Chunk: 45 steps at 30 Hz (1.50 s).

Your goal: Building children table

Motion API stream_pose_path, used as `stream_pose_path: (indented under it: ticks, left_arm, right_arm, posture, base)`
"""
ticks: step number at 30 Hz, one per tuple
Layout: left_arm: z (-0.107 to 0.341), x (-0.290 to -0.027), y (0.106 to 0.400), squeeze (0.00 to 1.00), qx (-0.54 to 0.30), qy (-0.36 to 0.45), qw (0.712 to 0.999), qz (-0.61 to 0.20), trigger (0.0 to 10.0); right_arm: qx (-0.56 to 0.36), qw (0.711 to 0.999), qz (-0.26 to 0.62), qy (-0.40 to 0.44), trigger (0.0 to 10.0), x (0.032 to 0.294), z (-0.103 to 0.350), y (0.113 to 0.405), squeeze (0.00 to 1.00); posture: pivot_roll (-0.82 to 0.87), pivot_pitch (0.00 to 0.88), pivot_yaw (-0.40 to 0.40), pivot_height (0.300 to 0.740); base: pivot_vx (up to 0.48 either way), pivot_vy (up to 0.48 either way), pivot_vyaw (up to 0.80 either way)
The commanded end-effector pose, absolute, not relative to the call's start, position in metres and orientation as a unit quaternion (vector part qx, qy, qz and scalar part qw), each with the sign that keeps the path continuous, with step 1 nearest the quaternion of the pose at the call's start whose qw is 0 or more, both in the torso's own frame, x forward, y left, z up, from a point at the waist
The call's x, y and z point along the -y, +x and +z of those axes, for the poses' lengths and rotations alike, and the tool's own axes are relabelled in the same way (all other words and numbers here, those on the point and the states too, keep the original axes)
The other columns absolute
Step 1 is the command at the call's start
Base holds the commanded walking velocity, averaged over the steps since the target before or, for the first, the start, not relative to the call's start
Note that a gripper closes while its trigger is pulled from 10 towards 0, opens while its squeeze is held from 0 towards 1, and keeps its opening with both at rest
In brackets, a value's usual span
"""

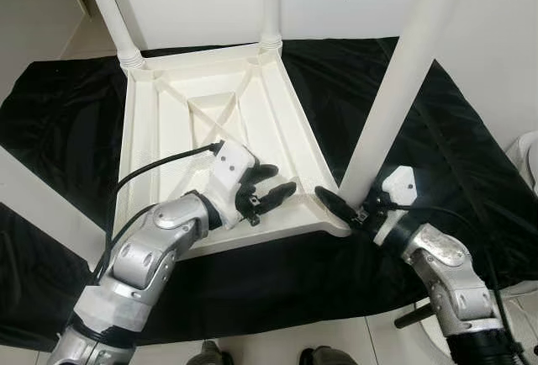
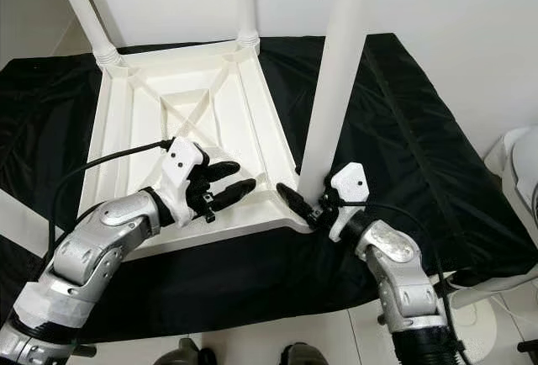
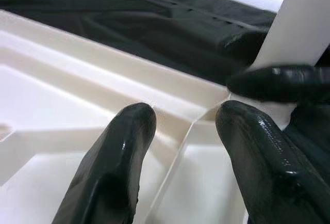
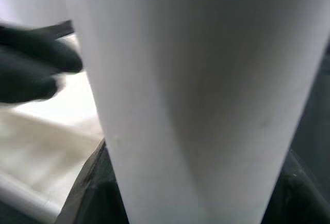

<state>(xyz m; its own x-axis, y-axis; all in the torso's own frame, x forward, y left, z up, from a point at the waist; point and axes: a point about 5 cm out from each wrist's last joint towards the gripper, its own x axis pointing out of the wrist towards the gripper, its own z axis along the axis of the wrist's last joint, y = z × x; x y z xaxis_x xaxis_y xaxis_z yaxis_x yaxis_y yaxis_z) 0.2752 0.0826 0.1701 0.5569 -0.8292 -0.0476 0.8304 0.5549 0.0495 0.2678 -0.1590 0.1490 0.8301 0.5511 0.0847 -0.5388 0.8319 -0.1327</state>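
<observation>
White table leg (image 1: 395, 87) is clamped by right gripper (image 1: 346, 207); left gripper (image 1: 271, 190) spread over tabletop (image 1: 168, 121).

no readable text anywhere, no labels, brands, numbers or signs on the white tabletop (image 1: 220, 121), none on the white legs (image 1: 395, 87), none on the black cloth (image 1: 437, 138), nothing legible on either gripper housing

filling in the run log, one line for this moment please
step: fitting third leg | right gripper: shut on leg at tabletop corner | left gripper: open over tabletop | two legs fitted
</observation>
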Motion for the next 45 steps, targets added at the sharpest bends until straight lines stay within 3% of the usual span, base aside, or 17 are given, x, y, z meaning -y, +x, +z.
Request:
stream_pose_path:
  ticks: [1, 13, 14, 15, 24, 25, 33, 34, 45]
  left_arm:
    - [0.168, -0.087, 0.273, 0.00, -0.016, 0.040, 0.886, -0.462, 10.0]
    - [0.154, -0.086, 0.274, 0.00, -0.016, 0.057, 0.888, -0.456, 10.0]
    - [0.153, -0.088, 0.275, 0.00, -0.009, 0.056, 0.889, -0.455, 10.0]
    - [0.151, -0.091, 0.277, 0.00, -0.005, 0.057, 0.891, -0.451, 10.0]
    - [0.150, -0.090, 0.288, 0.00, -0.008, 0.040, 0.911, -0.410, 10.0]
    - [0.154, -0.087, 0.289, 0.00, 0.002, 0.043, 0.915, -0.401, 10.0]
    - [0.161, -0.085, 0.277, 0.00, 0.005, 0.049, 0.904, -0.424, 10.0]
    - [0.162, -0.085, 0.274, 0.00, 0.009, 0.055, 0.900, -0.433, 10.0]
    - [0.164, -0.089, 0.259, 0.00, 0.023, 0.079, 0.855, -0.511, 10.0]
  right_arm:
    - [0.035, 0.970, 0.237, -0.031, 0.0, 0.156, 0.140, 0.266, 0.00]
    - [0.034, 0.989, 0.138, 0.039, 0.0, 0.113, 0.134, 0.266, 0.00]
    - [0.038, 0.990, 0.126, 0.042, 1.3, 0.111, 0.135, 0.268, 0.00]
    - [0.041, 0.992, 0.113, 0.046, 10.0, 0.110, 0.135, 0.271, 0.00]
    - [0.046, 0.990, 0.125, 0.049, 10.0, 0.100, 0.140, 0.275, 0.00]
    - [0.051, 0.987, 0.146, 0.047, 10.0, 0.101, 0.143, 0.273, 1.00]
    - [0.076, 0.975, 0.206, 0.024, 10.0, 0.119, 0.149, 0.265, 1.00]
    - [0.074, 0.973, 0.217, 0.018, 10.0, 0.124, 0.148, 0.264, 0.00]
    - [0.078, 0.933, 0.351, -0.028, 10.0, 0.152, 0.157, 0.261, 0.00]
  posture:
    - [-0.10, 0.111, 0.072, 0.740]
    - [-0.13, 0.111, 0.053, 0.740]
    - [-0.14, 0.110, 0.049, 0.740]
    - [-0.14, 0.110, 0.049, 0.740]
    - [-0.14, 0.092, 0.032, 0.740]
    - [-0.12, 0.082, 0.029, 0.740]
    - [-0.09, 0.075, 0.036, 0.740]
    - [-0.09, 0.076, 0.038, 0.740]
    - [-0.11, 0.080, 0.065, 0.740]
  base:
    - [0.000, 0.000, 0.00]
    - [0.000, 0.000, 0.00]
    - [0.000, 0.000, 0.00]
    - [0.000, 0.000, 0.00]
    - [0.000, 0.000, 0.00]
    - [0.000, 0.000, 0.00]
    - [0.000, 0.000, 0.00]
    - [0.000, 0.000, 0.00]
    - [0.000, 0.000, 0.00]
